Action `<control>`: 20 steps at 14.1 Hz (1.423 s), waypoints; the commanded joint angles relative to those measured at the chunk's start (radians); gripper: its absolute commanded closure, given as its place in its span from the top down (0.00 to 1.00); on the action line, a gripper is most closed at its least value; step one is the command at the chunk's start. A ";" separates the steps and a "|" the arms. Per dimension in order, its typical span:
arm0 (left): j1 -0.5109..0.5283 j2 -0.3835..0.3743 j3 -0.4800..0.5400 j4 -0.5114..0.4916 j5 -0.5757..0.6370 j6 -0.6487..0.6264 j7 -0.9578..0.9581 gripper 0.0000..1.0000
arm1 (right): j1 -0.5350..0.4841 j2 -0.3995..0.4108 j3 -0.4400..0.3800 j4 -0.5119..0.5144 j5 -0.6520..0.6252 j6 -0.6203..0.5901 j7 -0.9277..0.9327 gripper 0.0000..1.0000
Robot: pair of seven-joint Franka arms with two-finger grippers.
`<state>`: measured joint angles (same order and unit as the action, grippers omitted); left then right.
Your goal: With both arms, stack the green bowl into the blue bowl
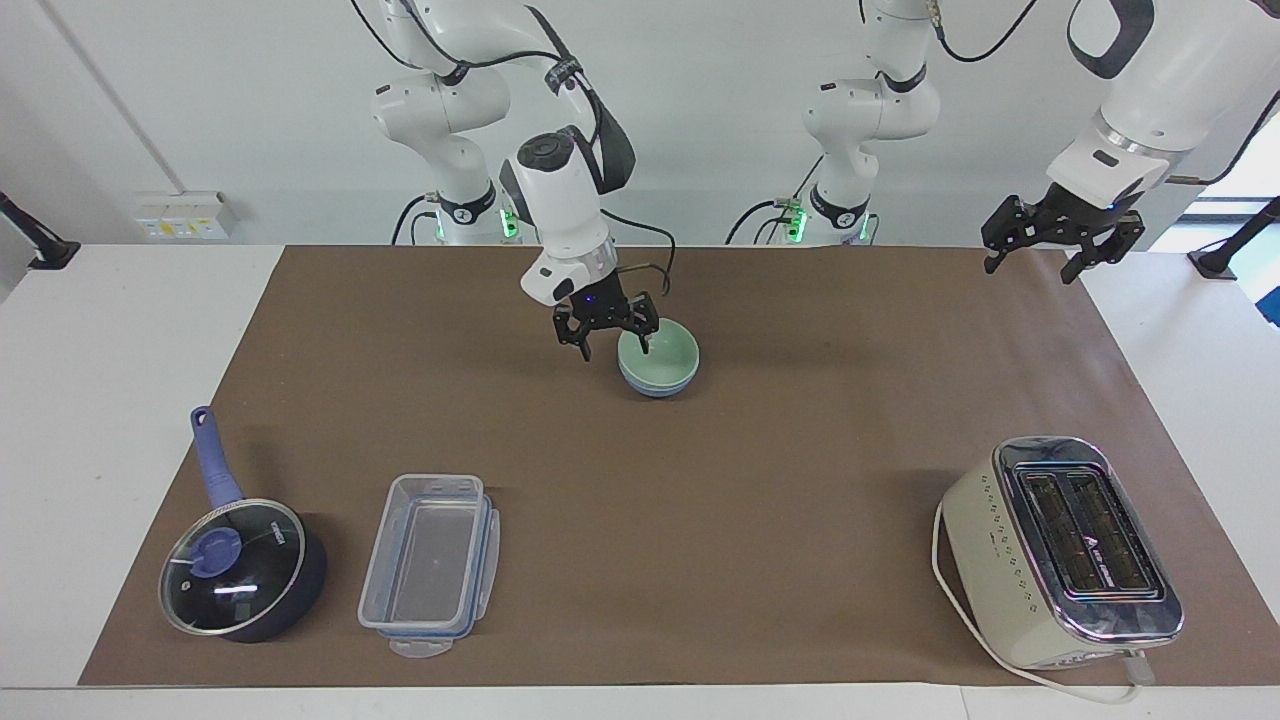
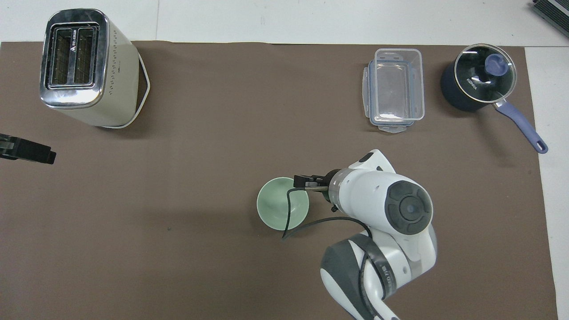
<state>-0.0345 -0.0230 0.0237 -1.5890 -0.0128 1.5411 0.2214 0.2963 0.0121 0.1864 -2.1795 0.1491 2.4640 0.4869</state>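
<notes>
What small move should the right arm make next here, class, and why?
Probably lift the right claw straight up and draw it away. The green bowl already sits nested in the blue bowl, and the claw is open at the rim, gripping nothing. The left claw waits over the table's edge.

The right arm reaches down from its base over the middle of the tabletop [image 1: 800, 450], wrist angled steeply, its end effector [image 1: 612, 338] low with both black fingers spread apart. A black cable loops from the wrist. The left arm waits raised over its own end of the tabletop, forearm slanting downward, its end effector [image 1: 1034, 262] hanging in the air with fingers splayed open. Only its dark tip [image 2: 26, 151] shows from overhead.
</notes>
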 commanded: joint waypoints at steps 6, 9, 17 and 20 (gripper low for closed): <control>0.005 -0.012 -0.005 -0.008 -0.010 -0.007 -0.010 1.00 | -0.144 -0.032 0.004 0.205 -0.148 -0.293 -0.008 1.00; 0.011 -0.012 -0.005 -0.008 -0.010 -0.007 -0.010 1.00 | -0.195 -0.041 0.002 0.308 -0.148 -0.445 -0.033 1.00; 0.011 -0.014 -0.005 -0.008 -0.010 -0.009 -0.014 1.00 | -0.273 -0.115 -0.001 0.421 -0.145 -0.646 -0.060 1.00; 0.011 -0.014 -0.005 -0.009 -0.010 -0.009 -0.016 1.00 | -0.313 -0.113 0.001 0.510 -0.131 -0.738 -0.062 1.00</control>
<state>-0.0344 -0.0230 0.0237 -1.5891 -0.0128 1.5410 0.2160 0.0260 -0.1043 0.1783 -1.7353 0.0148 1.7914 0.4425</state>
